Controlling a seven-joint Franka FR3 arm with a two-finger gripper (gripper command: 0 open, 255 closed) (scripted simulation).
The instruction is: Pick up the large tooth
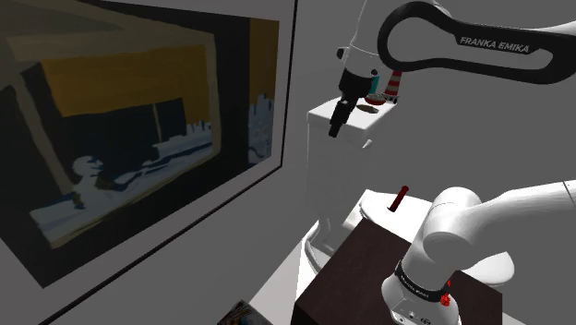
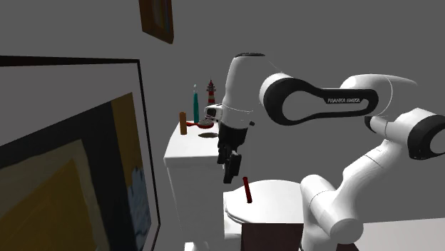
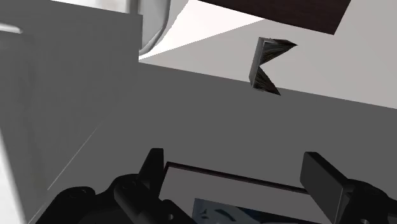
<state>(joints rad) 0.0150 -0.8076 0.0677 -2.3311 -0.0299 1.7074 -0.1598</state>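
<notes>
Nearest me, in the wrist view, the two black fingers [image 3: 320, 180] are standing wide apart and the gripper [image 3: 234, 159] is clasping nothing. Past them I am seeing the edge of the painting [image 3: 236, 202] against the grey wall [image 3: 191, 121], and further off an open book [image 3: 266, 63] lying on the pale floor [image 3: 210, 44]. In the second exterior view the gripper [image 2: 229, 167] is hanging in front of the white tank [image 2: 189, 146], below its top and above the lid [image 2: 274, 196], where a dark red stick [image 2: 247, 190] is resting. The tooth [image 2: 212, 112] — an upright teal thing with a white tip, as far as I can make out — is sitting on the tank's top, near a striped lighthouse [image 2: 212, 89], well clear of the fingers.
</notes>
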